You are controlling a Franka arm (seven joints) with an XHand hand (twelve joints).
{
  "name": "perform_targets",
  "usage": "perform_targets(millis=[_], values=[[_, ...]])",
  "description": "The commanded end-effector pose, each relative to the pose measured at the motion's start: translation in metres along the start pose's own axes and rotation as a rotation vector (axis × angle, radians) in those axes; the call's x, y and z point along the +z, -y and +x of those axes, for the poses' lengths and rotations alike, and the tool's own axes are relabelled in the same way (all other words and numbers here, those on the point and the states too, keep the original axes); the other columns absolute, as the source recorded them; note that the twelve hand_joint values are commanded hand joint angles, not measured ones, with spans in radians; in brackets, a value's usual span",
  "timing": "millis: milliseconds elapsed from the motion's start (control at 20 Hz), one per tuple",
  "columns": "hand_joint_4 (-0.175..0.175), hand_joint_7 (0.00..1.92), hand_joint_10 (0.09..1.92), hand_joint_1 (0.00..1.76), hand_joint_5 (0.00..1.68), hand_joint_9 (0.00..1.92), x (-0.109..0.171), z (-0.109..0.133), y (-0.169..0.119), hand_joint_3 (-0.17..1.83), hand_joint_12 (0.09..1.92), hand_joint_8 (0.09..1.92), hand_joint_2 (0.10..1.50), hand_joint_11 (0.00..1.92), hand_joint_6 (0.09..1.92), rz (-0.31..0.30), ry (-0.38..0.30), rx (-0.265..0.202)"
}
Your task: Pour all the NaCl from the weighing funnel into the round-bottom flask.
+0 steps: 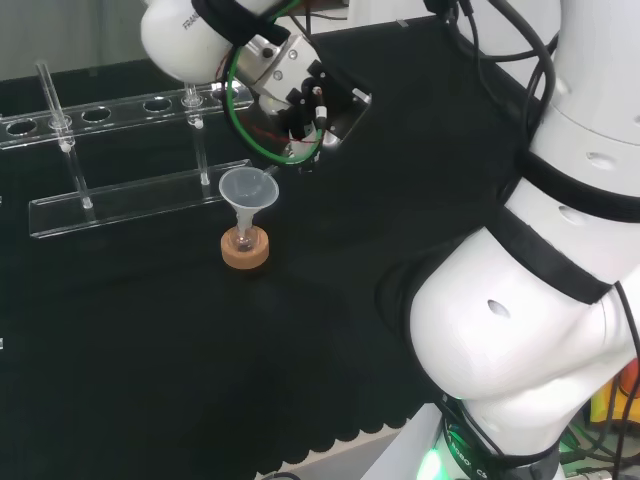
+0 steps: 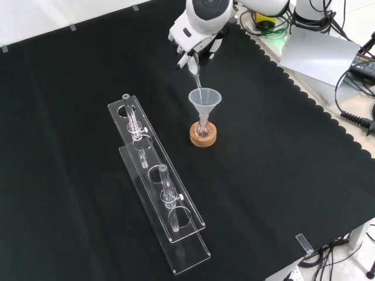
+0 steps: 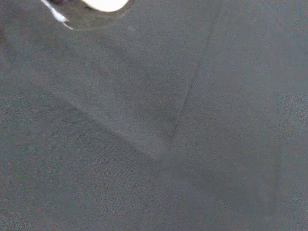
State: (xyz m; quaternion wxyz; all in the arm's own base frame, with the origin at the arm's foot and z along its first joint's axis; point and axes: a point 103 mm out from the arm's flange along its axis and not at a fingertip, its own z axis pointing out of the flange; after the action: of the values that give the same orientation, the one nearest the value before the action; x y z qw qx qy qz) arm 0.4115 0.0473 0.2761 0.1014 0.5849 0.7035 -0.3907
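Front view: the hand [image 2: 196, 44] hangs above the worktop [image 2: 293, 175] near its far edge, fingers curled round a clear weighing funnel [image 2: 195, 75], whose narrow stem points down to the mouth of a clear plastic funnel [image 2: 204, 100]. The stem's tip sits at the rim of that funnel; contact cannot be confirmed. The plastic funnel stands upright in the neck of the round-bottom flask [image 2: 203, 131], which rests in a cork ring [image 2: 203, 137] toward the middle of the worktop. Contents of the flask cannot be made out.

A clear rack [image 2: 158, 181] lies nearer the worktop's left side in this view, well apart from the flask, with two test tubes [image 2: 166, 186] upright in it.

Head view: the hand [image 1: 300, 95] is above and just right of the plastic funnel [image 1: 246, 192], and the cork ring [image 1: 246, 250] sits in front of the rack [image 1: 130, 150].
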Motion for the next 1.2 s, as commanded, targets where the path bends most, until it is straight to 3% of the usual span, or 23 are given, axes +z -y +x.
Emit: perform_targets(millis=[50, 1200], values=[[0.156, 1.33, 0.09, 1.08, 1.11, 1.52, -0.013, 0.008, -0.001, 0.01, 0.73, 0.33, 1.05, 1.28, 0.82, 0.010, 0.082, -0.008], [0.155, 1.33, 0.09, 1.08, 1.11, 1.51, -0.033, 0.018, 0.003, 0.01, 0.73, 0.32, 1.05, 1.28, 0.82, 0.008, 0.249, -0.012]])
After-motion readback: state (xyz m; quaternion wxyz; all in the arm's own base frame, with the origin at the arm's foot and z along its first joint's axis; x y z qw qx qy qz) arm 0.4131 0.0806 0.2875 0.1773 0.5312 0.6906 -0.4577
